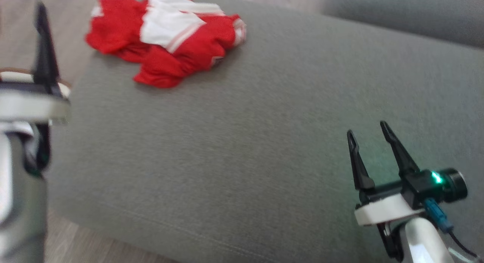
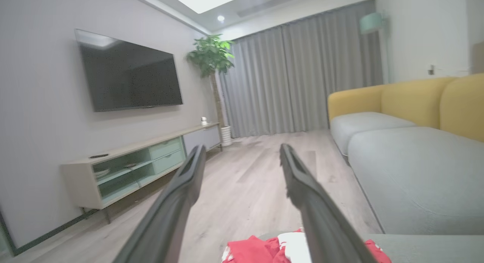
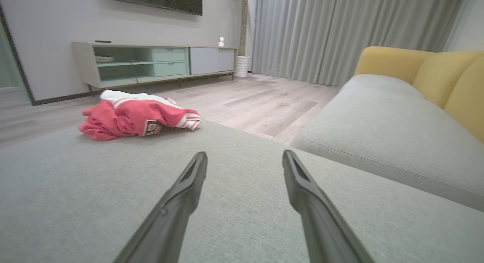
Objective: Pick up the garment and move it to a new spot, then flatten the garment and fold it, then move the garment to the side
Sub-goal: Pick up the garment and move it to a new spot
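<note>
left gripper [image 2: 242,149]: hanging by the left edge of the grey cushion [image 1: 245,142], fingers spread wide, holding nothing; head view's blurry there, so probably just off the edge
grey cushion: wide flat fabric seat
garment [image 1: 166,39]: red and white, crumpled on the grey cushion's far left corner
right gripper [image 1: 367,129]: above the grey cushion's near right part, fingers apart, empty

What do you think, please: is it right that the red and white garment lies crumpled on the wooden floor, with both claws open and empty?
Not quite: the head view shows the garment lying crumpled on the grey cushion, not the floor. The left claw and right claw are indeed open and empty.
</note>
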